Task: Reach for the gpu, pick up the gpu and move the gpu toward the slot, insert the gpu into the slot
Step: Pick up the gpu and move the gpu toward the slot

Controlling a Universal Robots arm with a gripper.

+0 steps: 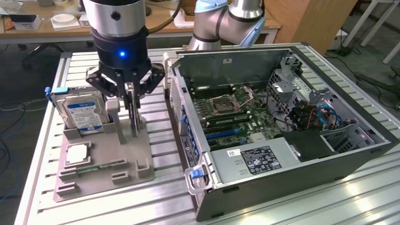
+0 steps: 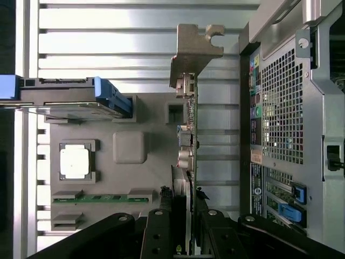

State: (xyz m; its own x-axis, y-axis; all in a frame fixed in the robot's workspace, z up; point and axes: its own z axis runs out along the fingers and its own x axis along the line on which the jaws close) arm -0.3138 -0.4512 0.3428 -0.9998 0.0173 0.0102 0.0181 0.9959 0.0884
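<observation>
counter (image 1: 300, 201): ribbed silver aluminium slats; a wooden desk (image 1: 37, 29) stands behind it.
computer case (image 1: 350, 154): dark metal box with its side open, holding a green motherboard (image 1: 250, 112).
holder (image 1: 106, 164): grey moulded plastic tray just beside the case, carrying a blue-labelled hard drive (image 1: 84, 115) upright and a square silver processor chip (image 1: 76, 153) flat.
gpu (image 1: 134, 121) (image 2: 193, 140): thin dark card, upright on edge over the holder, with a silver bracket (image 2: 195, 48).
slot (image 1: 220, 134): long narrow blue plastic strip on the motherboard, well apart from the gpu.
end effector (image 1: 130, 108) (image 2: 190, 194): black fingers clamped on both faces of the gpu.

No legible text, brands or numbers.
</observation>
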